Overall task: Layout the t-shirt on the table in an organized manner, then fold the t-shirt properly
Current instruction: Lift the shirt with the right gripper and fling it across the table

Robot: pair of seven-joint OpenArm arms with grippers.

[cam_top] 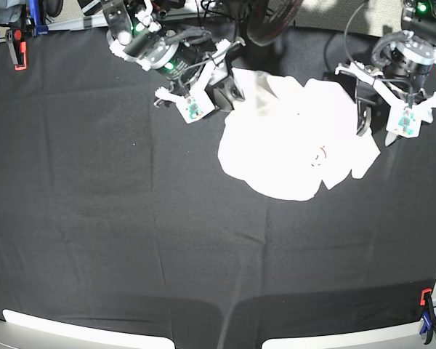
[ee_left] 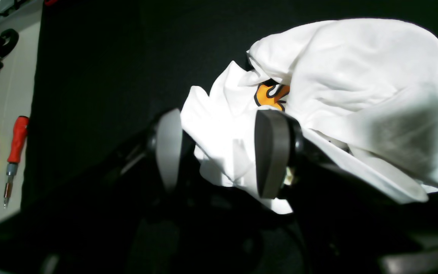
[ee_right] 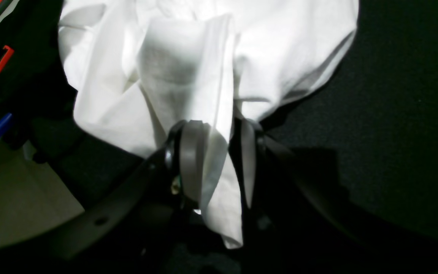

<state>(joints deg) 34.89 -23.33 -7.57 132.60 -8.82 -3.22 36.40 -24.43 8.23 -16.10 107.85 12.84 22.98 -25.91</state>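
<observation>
The t-shirt lies bunched, part of its print showing, on the black bench in the upper right of the base view, the right hand clamped on a fold, seemingly to spread it, while the left hand gapes around an edge.

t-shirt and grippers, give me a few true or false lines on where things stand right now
1. The t-shirt lies flat and neatly spread. False: it is a crumpled heap on the table.
2. The right gripper has white cloth between its fingers. True.
3. The left gripper is clamped shut on the shirt. False: its jaws stand apart, with cloth lying between them.
4. An orange piece of the print shows in the left wrist view. True.
5. The shirt sits at the table's near edge in the base view. False: it lies toward the far edge, between the two arms.
</observation>
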